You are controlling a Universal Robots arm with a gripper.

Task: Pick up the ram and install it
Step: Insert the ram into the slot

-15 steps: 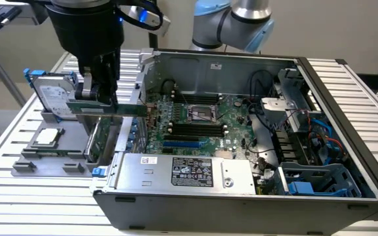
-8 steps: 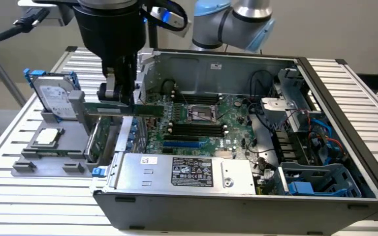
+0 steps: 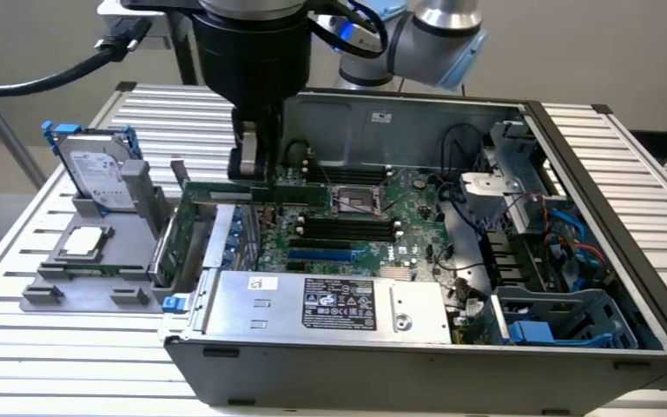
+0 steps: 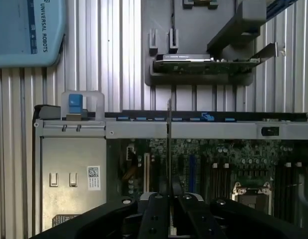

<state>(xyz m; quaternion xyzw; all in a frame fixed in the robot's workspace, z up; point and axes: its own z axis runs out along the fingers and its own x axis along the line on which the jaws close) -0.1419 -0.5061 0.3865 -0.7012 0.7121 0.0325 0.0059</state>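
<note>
My gripper [image 3: 249,178] is shut on the ram [image 3: 296,193], a long, thin green stick held level on its edge. It hangs above the left part of the open computer case [image 3: 611,261], over the motherboard's left side. The black memory slots [image 3: 346,228] lie lower and toward the exterior view's right of the stick. In the wrist view the ram [image 4: 169,132] appears edge-on as a thin line running out from between the fingers of my gripper [image 4: 169,199], above the motherboard [image 4: 219,159].
A grey holder [image 3: 49,291] on the slatted table at the exterior view's left carries a hard drive [image 3: 93,169], a square silver processor chip [image 3: 84,243] and a green expansion card [image 3: 174,243]. A power supply [image 3: 322,304] fills the case's near side. Cables and drive cages crowd the case's right.
</note>
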